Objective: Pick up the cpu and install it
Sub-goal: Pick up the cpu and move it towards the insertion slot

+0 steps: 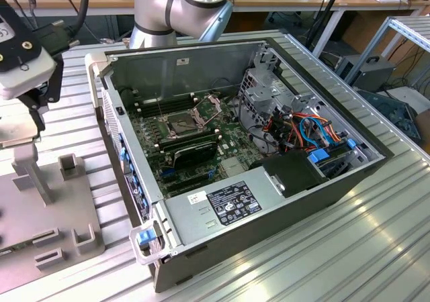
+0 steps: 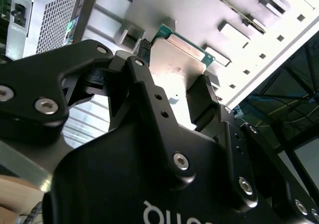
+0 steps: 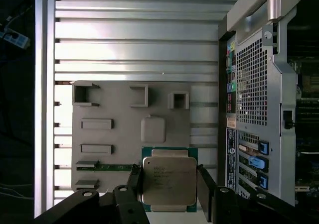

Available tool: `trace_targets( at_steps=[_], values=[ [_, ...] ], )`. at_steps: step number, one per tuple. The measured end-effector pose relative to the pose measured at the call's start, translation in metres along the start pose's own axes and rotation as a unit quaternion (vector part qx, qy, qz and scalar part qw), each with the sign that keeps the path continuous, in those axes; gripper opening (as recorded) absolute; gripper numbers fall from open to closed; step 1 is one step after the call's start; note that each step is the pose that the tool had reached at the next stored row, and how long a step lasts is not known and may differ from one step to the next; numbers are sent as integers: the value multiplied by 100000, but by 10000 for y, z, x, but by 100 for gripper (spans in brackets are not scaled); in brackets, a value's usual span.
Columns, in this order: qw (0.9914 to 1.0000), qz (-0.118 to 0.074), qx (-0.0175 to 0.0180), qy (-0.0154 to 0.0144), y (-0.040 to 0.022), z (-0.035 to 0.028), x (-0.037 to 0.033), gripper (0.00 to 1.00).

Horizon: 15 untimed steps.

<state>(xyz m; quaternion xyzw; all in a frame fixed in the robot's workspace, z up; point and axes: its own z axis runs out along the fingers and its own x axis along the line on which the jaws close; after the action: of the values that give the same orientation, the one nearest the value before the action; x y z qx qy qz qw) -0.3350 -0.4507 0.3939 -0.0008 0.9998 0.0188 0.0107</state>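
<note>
The cpu point(image 3: 168, 180), a flat square chip with a silver-grey top and green edge, sits between my gripper's point(image 3: 169, 183) two black fingers point(image 3: 135, 180), which press on its opposite edges. In the second wrist view the cpu point(image 2: 174, 59) is seen from above in the gripper point(image 2: 174, 68), held above the grey fixture plate point(image 2: 199, 5). In the exterior view the gripper point(image 1: 20, 124) hangs at the far left over the plate point(image 1: 67, 208), with the cpu point(image 1: 15, 133) as a flat grey slab under it. The motherboard's socket point(image 1: 181, 122) lies open inside the computer case point(image 1: 269, 194).
The fixture plate point(image 3: 109, 139) carries several raised holders and a bare square pad point(image 3: 153, 129). The open case's perforated rear wall point(image 3: 251, 84) stands close beside the plate. Cables and a drive cage point(image 1: 269, 87) fill the case at the exterior view's right. The arm's base point(image 1: 175, 10) rises behind the case.
</note>
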Motion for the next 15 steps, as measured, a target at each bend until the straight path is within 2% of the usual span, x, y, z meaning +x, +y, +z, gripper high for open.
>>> trace_targets(
  at_steps=[15],
  values=[
    [100000,-3,-5,18,-12,8,-401,54]
  ],
)
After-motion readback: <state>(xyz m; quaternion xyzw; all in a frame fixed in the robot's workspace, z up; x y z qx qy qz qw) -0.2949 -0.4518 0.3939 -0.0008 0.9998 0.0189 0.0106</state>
